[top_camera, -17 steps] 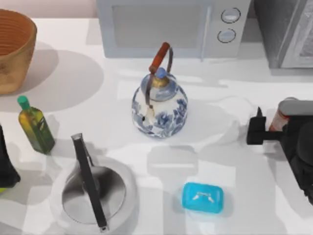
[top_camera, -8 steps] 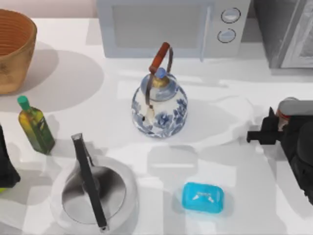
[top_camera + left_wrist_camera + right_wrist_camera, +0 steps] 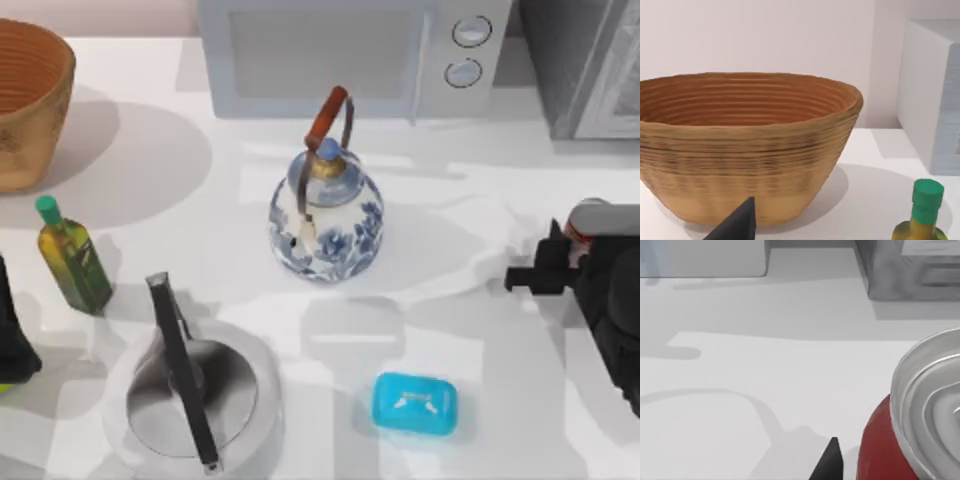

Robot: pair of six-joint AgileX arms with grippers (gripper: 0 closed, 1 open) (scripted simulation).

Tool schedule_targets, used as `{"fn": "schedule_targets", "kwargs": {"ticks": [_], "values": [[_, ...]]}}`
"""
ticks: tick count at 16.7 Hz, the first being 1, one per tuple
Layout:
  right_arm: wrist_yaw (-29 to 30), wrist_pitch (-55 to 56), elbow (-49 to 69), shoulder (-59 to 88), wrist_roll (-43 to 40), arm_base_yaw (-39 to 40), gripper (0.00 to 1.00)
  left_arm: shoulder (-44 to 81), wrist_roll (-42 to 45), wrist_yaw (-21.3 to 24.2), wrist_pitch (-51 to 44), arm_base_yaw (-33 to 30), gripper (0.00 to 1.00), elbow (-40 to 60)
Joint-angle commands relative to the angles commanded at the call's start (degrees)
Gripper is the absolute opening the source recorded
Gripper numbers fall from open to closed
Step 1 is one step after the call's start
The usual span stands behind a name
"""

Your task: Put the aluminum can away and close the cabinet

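rendered kitchen counter, microwave, kettle, oil bottle

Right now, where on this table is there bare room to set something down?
Bare patches: between basket and microwave; between kettle and right fingers by the can. Crowded front left: oil bottle, lidded pot.
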Motion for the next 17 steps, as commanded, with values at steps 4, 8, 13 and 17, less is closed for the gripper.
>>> {"fn": "schedule_targets", "kwargs": {"ticks": [4,8,13,17], "values": [[0.0,0.0,0.0,0.0,0.0,0.0,0.00,0.0,0.0,0.0,0.0,0.0,1.00,0.0],[0.1,-2.1,0.0,-1.7,0.1,-0.2,0.00,0.0,0.0,0.0,0.0,0.0,1.00,0.0],[-0.2,-17.7,1.7,-12.7,0.1,-0.2,0.00,0.0,0.0,0.0,0.0,0.0,1.00,0.0],[-0.5,-35.7,5.5,-26.8,-0.4,0.2,0.00,0.0,0.0,0.0,0.0,0.0,1.00,0.0]]}}
